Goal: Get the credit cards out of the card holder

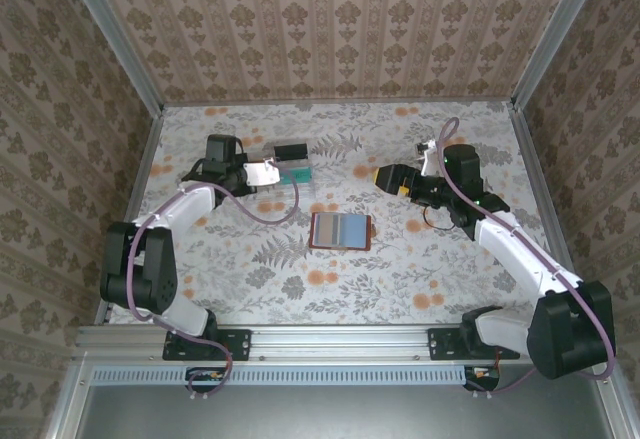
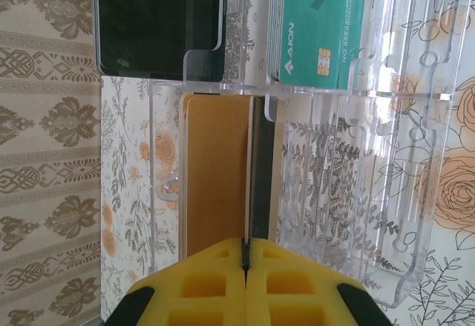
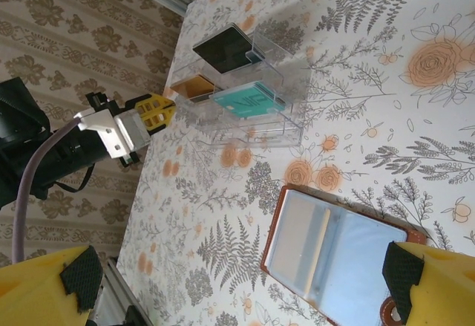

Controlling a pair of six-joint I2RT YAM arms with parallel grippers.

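Note:
The card holder (image 1: 340, 230) lies open on the table, its blue-grey inside facing up, and it also appears in the right wrist view (image 3: 334, 252). My left gripper (image 2: 246, 243) is shut on the near edge of a gold-tan credit card (image 2: 219, 170) with a dark stripe. That card lies in a compartment of the clear tray (image 2: 386, 192). A black card (image 2: 159, 21) and a teal card (image 2: 319, 29) sit in the tray's far compartments. My right gripper (image 1: 385, 176) hovers open to the right of the tray, behind and to the right of the card holder, with nothing between its fingers.
The clear tray (image 1: 285, 164) stands at the back left of the floral table. Patterned walls and metal rails (image 1: 130, 159) close in the left, right and back. Open tabletop lies in front of the card holder.

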